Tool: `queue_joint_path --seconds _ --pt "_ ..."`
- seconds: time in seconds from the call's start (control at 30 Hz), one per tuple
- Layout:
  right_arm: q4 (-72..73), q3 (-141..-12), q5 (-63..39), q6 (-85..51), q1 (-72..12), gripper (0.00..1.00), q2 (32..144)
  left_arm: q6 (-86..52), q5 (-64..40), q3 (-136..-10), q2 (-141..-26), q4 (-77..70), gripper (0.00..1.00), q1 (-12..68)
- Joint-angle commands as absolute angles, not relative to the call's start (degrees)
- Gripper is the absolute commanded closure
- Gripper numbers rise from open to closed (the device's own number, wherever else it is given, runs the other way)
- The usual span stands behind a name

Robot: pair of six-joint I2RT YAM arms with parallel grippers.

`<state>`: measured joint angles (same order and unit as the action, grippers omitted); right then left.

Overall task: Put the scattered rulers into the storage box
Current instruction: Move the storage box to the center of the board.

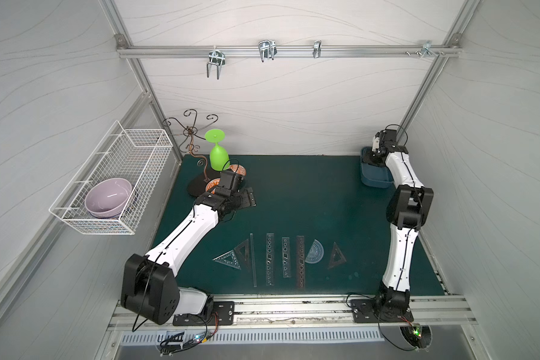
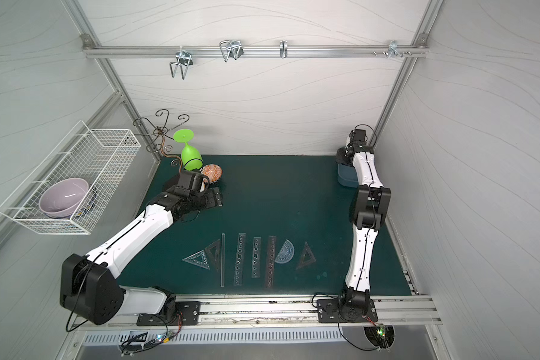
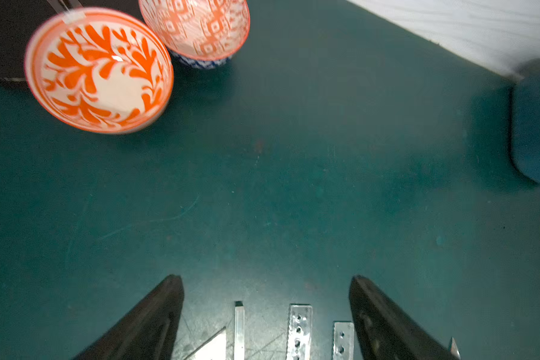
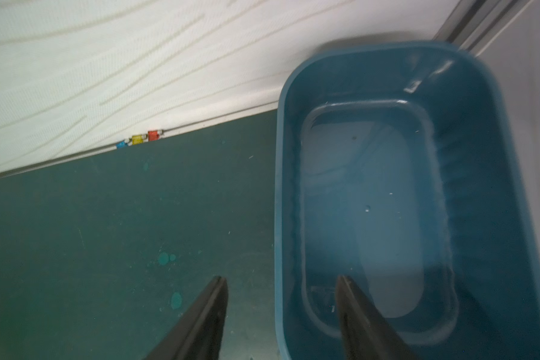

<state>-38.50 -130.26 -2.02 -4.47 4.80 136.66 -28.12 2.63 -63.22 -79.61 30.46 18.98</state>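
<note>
Rulers (image 1: 270, 258) well apart from storage box (image 1: 375, 179)

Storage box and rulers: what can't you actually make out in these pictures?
- storage box: in both top views the right arm covers much of it.
- rulers: printed scales too small in top views; the left wrist view's edge cuts off all but tips.

Shows rulers (image 1: 270, 258) lined up on mat (image 1: 309, 199), near front edge. Shows box (image 1: 373, 180) in far right corner, partly hidden by right arm (image 1: 399, 170), well apart from rulers.
</note>
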Motion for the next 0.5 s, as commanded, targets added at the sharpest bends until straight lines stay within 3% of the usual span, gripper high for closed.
queue_joint_path --seconds 0.0,0.47 --pt "-41.9 -133.3 -4.9 -2.7 4.7 0.43 139.2 -28.0 -1.5 -66.8 -82.1 31.7 0.15 19.2" --pt "-43.4 -136.8 -2.9 -1.0 4.6 0.64 145.3 -27.3 -4.0 -68.0 -84.2 33.0 0.16 19.2"
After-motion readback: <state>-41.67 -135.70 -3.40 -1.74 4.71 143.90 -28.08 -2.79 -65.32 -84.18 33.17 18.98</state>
